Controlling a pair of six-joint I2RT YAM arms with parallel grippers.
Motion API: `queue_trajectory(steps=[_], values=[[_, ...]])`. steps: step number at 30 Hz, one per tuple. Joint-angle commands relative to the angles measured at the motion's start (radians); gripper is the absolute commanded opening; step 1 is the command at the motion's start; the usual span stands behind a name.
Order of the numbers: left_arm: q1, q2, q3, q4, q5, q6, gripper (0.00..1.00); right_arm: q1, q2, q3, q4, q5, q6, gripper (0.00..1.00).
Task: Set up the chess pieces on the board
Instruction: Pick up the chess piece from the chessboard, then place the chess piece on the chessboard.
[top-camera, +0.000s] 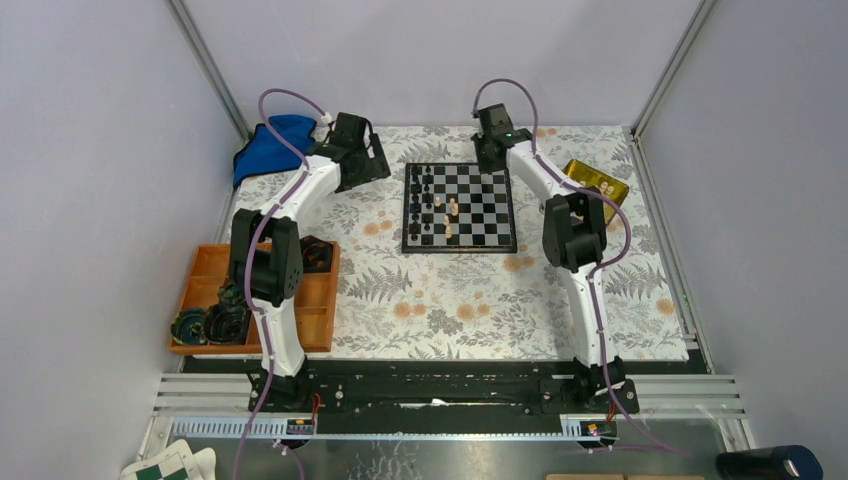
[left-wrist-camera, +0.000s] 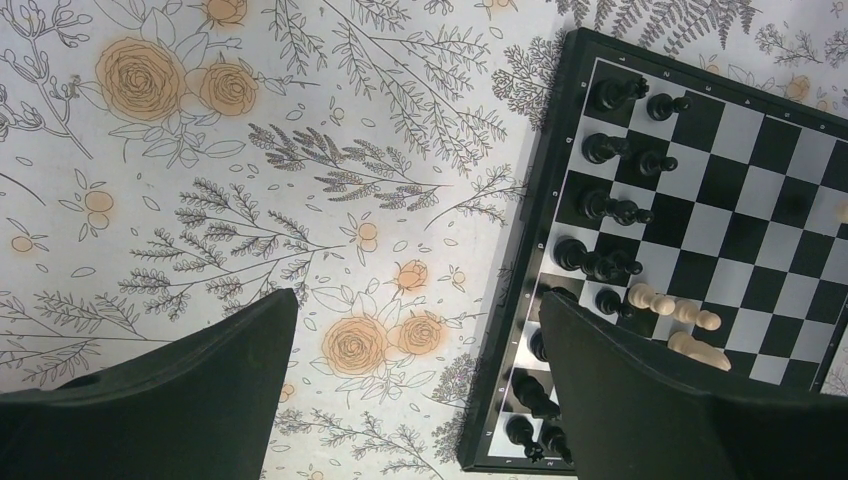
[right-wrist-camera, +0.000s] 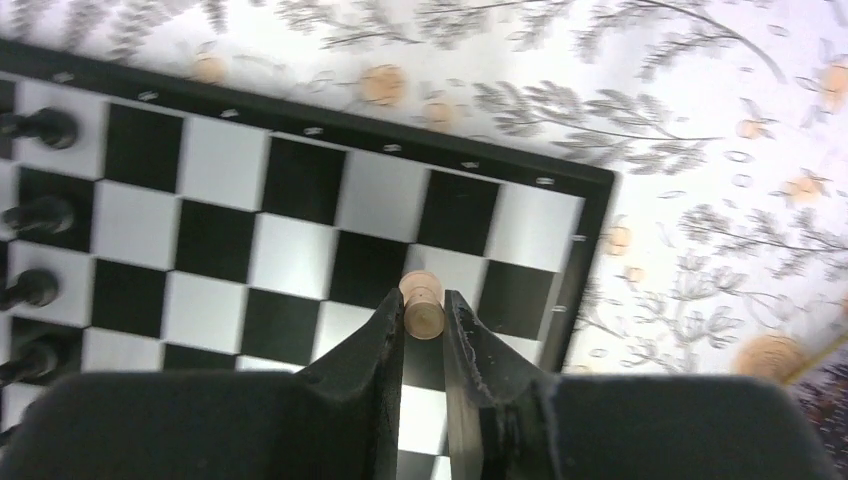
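Observation:
The black-and-white board (top-camera: 494, 214) lies on the flowered cloth at the back middle. Black pieces (top-camera: 421, 198) stand in its two left columns. A few pale pieces (top-camera: 450, 212) lie near its middle. My right gripper (right-wrist-camera: 423, 318) is shut on a pale light-wood piece (right-wrist-camera: 422, 306), held over the board's far right corner (top-camera: 489, 160). My left gripper (left-wrist-camera: 415, 350) is open and empty, over the cloth just left of the board's edge (left-wrist-camera: 520, 280), with black pieces (left-wrist-camera: 605, 150) and fallen pale pieces (left-wrist-camera: 680, 325) beside its right finger (left-wrist-camera: 640, 400).
An orange tray (top-camera: 318, 300) with dark items stands at the left. A blue cloth (top-camera: 268, 142) lies at the back left. A gold tin (top-camera: 598, 183) sits at the right behind the right arm. A green-and-white checkered folded thing (top-camera: 170, 465) is at the bottom left.

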Motion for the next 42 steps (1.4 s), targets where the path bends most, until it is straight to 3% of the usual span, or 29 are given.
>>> queue_trajectory(steps=[1,20,42], values=[[0.007,0.01,0.001,0.045,0.01,-0.007,0.99,-0.049,-0.07,0.054,0.003,0.075,0.01,0.01],[0.007,0.02,0.0,0.047,0.018,-0.01,0.99,-0.089,0.016,0.141,0.013,0.067,0.022,0.03],[0.007,0.062,0.028,0.045,0.019,-0.01,0.99,-0.098,0.073,0.135,0.024,0.028,0.037,0.05]])
